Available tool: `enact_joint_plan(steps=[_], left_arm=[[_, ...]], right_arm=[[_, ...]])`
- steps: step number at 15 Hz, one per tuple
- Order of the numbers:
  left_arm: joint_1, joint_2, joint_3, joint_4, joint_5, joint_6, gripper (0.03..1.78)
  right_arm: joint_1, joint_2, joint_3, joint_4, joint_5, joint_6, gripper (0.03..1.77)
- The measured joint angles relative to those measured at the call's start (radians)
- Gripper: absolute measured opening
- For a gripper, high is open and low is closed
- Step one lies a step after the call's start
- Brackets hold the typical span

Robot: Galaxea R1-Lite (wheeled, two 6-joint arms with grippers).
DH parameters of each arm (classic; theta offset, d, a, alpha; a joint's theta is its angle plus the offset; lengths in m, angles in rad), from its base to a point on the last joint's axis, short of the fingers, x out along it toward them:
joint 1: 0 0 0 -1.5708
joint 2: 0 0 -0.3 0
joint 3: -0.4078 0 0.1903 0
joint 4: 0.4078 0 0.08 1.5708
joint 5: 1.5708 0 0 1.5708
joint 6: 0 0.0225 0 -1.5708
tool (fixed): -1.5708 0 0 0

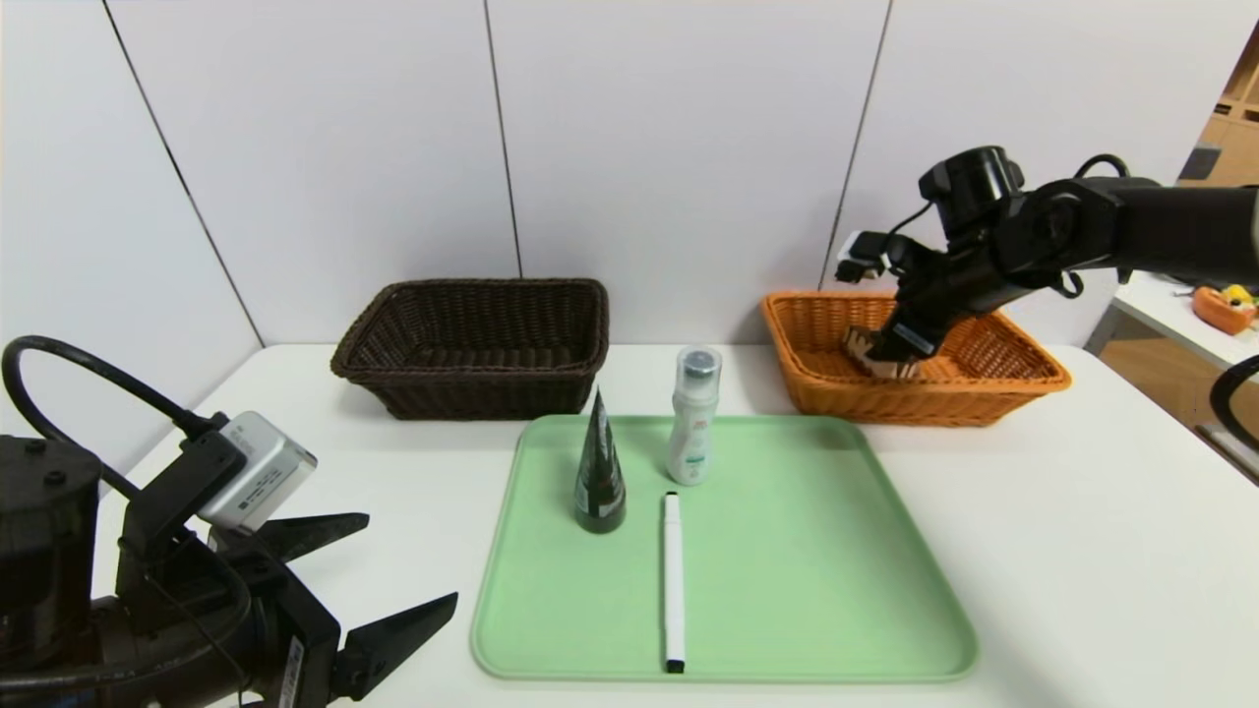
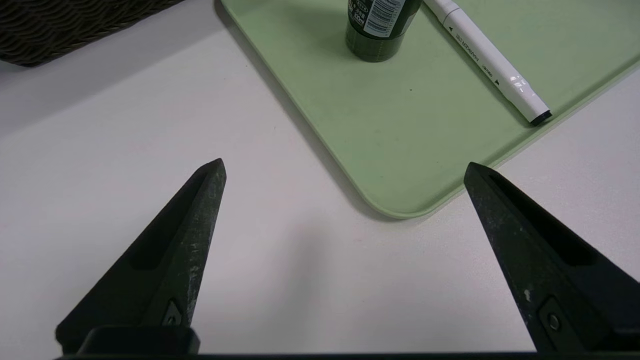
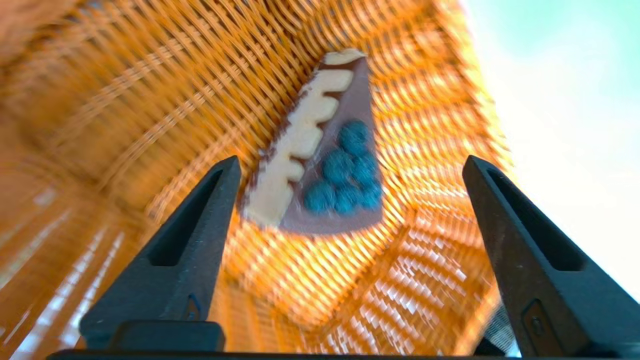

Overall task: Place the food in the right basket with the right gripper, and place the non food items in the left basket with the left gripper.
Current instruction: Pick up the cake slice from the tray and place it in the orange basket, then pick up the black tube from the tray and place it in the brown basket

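My right end effector (image 3: pixel 350 165), spread over the orange basket (image 1: pixel 1023 379), releases the cake slice (image 3: pixel 320 165); next, my spread left end effector (image 2: pixel 345 167) must grasp non-food.

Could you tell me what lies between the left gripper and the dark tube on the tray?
Only bare table and tray separate the left gripper from the tube, per the left wrist view.

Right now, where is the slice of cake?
The cake slice lies inside the orange basket at the table's right rear, directly beneath the open right gripper; the head view shows it there too.
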Motion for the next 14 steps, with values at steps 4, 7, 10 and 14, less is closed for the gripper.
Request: enact_joint_plan(steps=[4, 7, 10, 14], left_arm=[[0.000, -0.003, 0.006, 0.000, 0.000, 0.001, 1.69], [0.000, -0.007, 0.009, 0.000, 0.000, 0.001, 1.69], [0.000, -0.012, 0.009, 0.000, 0.000, 0.003, 1.69], [-0.001, -0.016, 0.009, 0.000, 0.000, 0.001, 1.69]], right_arm=[[0.012, -0.123, 0.070, 0.022, 0.003, -0.008, 1.62], [0.031, -0.246, 0.162, 0.017, 0.003, -0.010, 1.65], [0.063, -0.396, 0.266, 0.000, 0.002, -0.008, 1.67], [0.109, -0.600, 0.385, -0.006, 0.000, -0.007, 1.68]])
